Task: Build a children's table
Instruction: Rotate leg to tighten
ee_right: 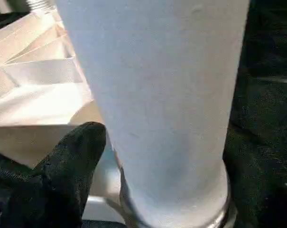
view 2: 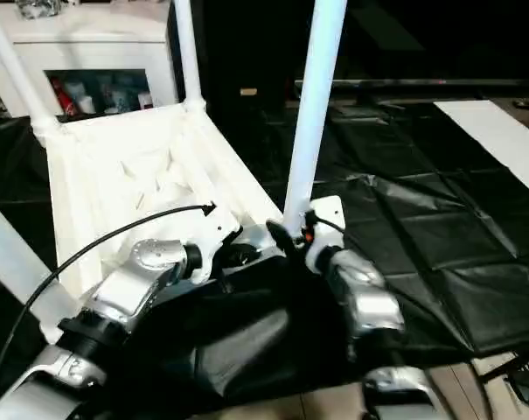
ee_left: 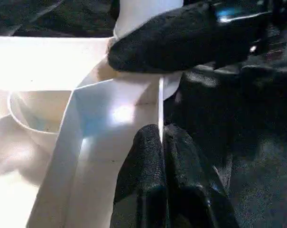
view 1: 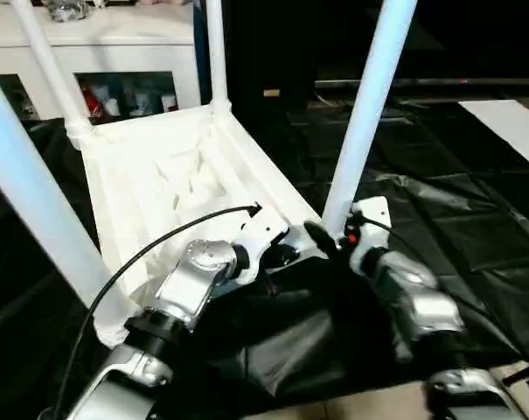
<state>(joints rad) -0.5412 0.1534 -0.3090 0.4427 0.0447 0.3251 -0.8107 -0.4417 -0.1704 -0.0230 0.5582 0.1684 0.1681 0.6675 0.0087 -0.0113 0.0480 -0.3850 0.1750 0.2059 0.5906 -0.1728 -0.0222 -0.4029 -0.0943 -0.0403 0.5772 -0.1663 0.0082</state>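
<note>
Children's table (view 1: 159, 175) lies upside-down on black sheeting (view 1: 439, 219); left end effector (ee_left: 162, 142) together, right's state unclear.

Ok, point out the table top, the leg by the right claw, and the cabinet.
Table top (view 1: 159, 175): left eye view, ribbed underside.
Leg (view 1: 365, 114): left eye view, mid-shaft.
Cabinet (view 2: 98, 39): right eye view, white top front edge.
</note>
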